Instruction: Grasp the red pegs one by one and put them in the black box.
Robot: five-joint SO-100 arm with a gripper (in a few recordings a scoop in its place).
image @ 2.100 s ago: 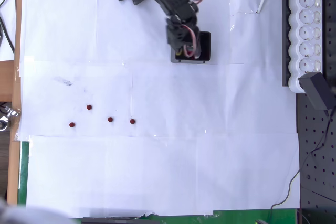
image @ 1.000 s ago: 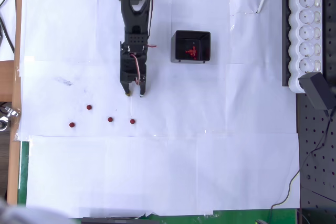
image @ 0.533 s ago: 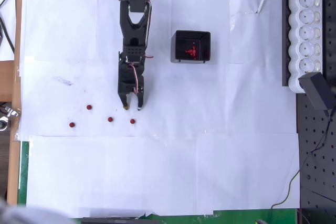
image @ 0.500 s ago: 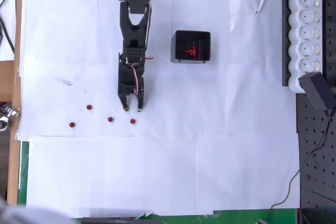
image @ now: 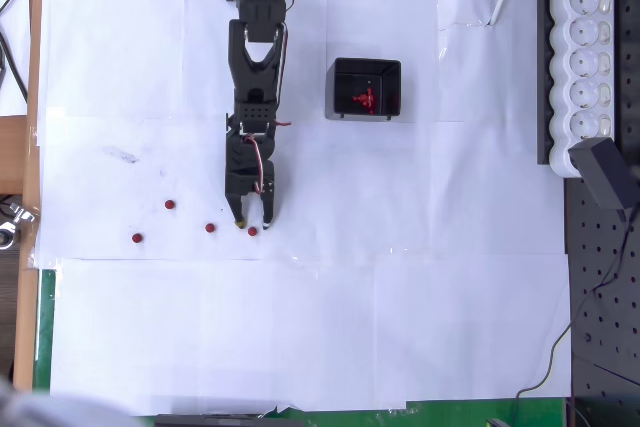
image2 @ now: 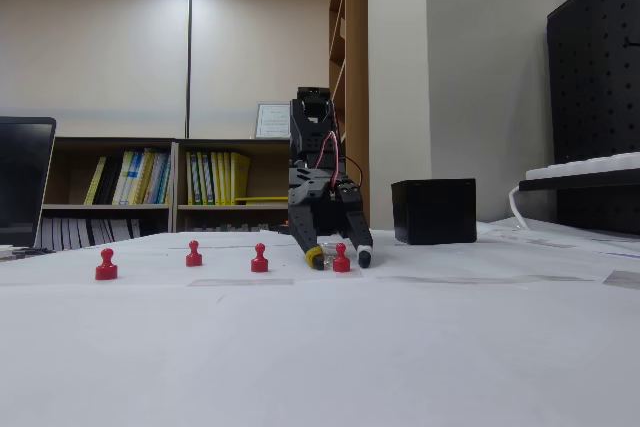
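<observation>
White paper-covered table [image: 400,327], seen low and wide in the fixed view [image2: 400,347]. White power strip [image: 588,57] lies along the right edge in the overhead view, well apart from the work area. Black arm [image: 252,77] reaches down the picture from the top edge in the overhead view; in the fixed view [image2: 315,162] it stands upright with the wrist bent down to the table.

Black box [image: 365,88] sits right of the arm in the overhead view, with a cluster of bright red pegs [image: 364,99] inside; in the fixed view the box [image2: 434,211] is behind and right of the gripper.

Gripper [image: 252,223] is down at the table with its jaws parted, straddling one red peg [image: 252,231]. The fixed view shows the gripper [image2: 338,258] with that peg [image2: 341,258] upright between the fingertips, tips just beside it, not clamped.

Three more red pegs stand loose on the paper left of the gripper: [image: 210,228], [image: 170,204], [image: 137,238]. In the fixed view they are in a row, all upright: [image2: 259,258], [image2: 193,254], [image2: 106,264].
</observation>
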